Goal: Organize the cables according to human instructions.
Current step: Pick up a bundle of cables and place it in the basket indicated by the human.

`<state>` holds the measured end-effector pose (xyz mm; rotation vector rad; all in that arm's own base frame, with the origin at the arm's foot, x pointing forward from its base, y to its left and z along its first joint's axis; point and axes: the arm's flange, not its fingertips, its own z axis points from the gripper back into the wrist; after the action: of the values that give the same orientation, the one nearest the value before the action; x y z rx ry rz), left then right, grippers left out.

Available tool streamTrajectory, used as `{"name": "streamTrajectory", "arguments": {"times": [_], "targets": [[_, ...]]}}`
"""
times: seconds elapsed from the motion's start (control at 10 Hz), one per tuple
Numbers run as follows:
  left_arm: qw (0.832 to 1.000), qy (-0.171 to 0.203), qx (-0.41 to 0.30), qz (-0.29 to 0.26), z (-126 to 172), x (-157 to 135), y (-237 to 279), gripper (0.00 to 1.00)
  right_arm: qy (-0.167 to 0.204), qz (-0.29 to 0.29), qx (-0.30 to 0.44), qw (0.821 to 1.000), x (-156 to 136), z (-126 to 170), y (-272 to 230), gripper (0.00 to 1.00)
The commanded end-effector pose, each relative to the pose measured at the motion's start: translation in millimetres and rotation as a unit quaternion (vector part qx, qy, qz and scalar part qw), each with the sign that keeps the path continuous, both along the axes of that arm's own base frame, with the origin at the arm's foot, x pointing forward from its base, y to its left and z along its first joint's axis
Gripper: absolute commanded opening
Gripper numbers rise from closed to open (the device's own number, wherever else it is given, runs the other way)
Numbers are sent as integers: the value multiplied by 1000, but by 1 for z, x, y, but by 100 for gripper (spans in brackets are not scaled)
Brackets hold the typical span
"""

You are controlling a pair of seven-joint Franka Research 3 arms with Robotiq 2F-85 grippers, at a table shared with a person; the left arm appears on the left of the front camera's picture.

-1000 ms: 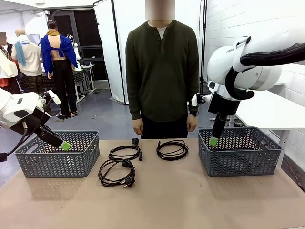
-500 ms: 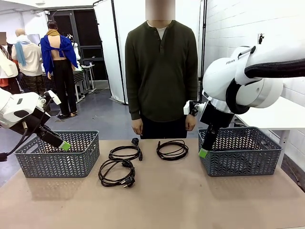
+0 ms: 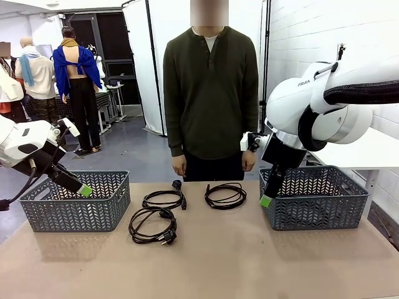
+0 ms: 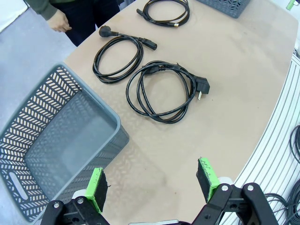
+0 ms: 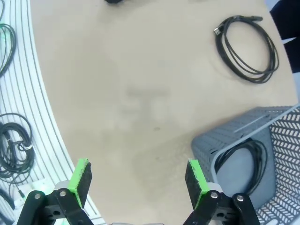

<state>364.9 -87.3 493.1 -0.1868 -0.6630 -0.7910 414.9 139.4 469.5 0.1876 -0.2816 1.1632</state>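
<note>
Three black coiled cables lie on the table in the front view: one (image 3: 163, 199) left of the middle, one (image 3: 151, 227) nearer me with a plug, one (image 3: 225, 195) in front of the human (image 3: 211, 93). The human's hands hang down. My left gripper (image 3: 82, 189) hovers open over the left grey basket (image 3: 75, 215); its wrist view has the basket (image 4: 110, 123) and the three cables (image 4: 161, 91) (image 4: 118, 56) (image 4: 166, 10). My right gripper (image 3: 267, 199) hangs open at the right basket's (image 3: 312, 215) left front corner. A fourth cable (image 5: 251, 159) lies inside that basket (image 5: 234, 136), and a table cable (image 5: 247, 49) lies beyond it.
The near half of the tan table (image 3: 218, 268) is bare. Spare cables lie on the striped floor past the table edge (image 5: 14, 154) (image 4: 295, 145). A white table (image 3: 368, 146) stands behind the right basket.
My right gripper has moved left and down, from above the right basket to its left front corner, staying open. The left arm, the cables and the human have not moved.
</note>
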Motion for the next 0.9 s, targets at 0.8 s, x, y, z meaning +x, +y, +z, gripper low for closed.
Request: {"name": "streamTrajectory", "arguments": {"times": [0.8], "targets": [[1000, 1, -2, 6, 0, 1, 1, 100, 3, 0, -4, 1000, 2, 1, 2, 100]]}}
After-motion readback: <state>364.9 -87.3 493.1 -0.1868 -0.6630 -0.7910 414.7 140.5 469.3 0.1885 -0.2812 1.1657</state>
